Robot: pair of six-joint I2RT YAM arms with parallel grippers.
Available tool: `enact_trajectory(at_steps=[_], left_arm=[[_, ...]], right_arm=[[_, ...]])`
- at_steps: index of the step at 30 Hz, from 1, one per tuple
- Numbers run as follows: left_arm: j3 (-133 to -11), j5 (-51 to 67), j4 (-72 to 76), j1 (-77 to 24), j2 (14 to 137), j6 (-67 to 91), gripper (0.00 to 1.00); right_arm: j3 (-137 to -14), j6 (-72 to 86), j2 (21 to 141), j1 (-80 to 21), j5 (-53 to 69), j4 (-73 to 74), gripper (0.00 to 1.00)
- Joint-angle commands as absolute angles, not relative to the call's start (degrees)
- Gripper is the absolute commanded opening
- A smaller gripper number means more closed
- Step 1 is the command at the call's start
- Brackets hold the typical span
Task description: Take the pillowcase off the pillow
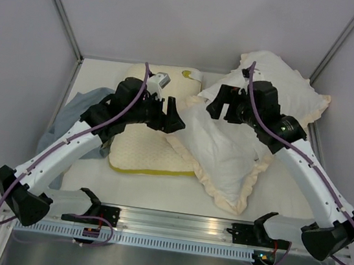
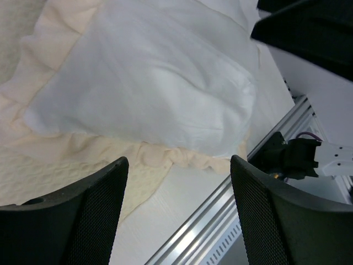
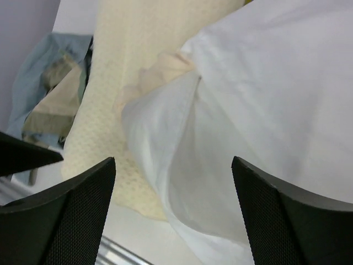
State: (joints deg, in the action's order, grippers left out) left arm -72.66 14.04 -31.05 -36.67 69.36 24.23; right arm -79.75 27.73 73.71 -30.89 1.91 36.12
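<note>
Both wide open and empty: the pillowcase (image 2: 66, 141) is already off the pillow (image 3: 276, 83).

My left arm (image 1: 71, 145) runs from its base at the near left corner up and inward, with the elbow bent and the wrist aimed right toward the middle. The left gripper (image 1: 176, 117) is spread wide, and its black mesh-faced fingers (image 2: 94, 210) clasp nothing. My right arm (image 1: 311, 176) mirrors it from the near right corner, its wrist aimed left. The right gripper (image 1: 214, 105) is equally wide apart, its fingers (image 3: 265, 210) bare. The two grippers face each other, near but not touching.
</note>
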Motion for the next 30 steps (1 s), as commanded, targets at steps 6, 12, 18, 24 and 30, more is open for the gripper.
enact_trajectory(at_steps=[6,12,18,24,30], left_arm=[[-78.65,20.4,-27.77,-37.18,76.1,40.41,0.79],[-87.61,15.64,-31.37,-42.01,86.2,43.77,0.84],[-88.94,10.2,-29.97,-42.54,88.32,47.46,0.91],[-97.9,9.76,-35.5,-43.33,95.17,46.06,0.98],[-104.58,10.28,-39.63,-44.47,101.59,43.34,0.98]], right_arm=[[-84.99,23.56,68.3,-30.06,-20.29,45.35,0.93],[-81.13,23.2,66.8,-29.8,-24.43,45.7,0.92],[-78.66,22.85,65.04,-29.44,-25.66,46.05,0.93],[-78.13,22.5,63.11,-29.09,-27.42,46.41,0.93],[-77.43,22.32,62.14,-29.0,-27.16,46.84,0.92]])
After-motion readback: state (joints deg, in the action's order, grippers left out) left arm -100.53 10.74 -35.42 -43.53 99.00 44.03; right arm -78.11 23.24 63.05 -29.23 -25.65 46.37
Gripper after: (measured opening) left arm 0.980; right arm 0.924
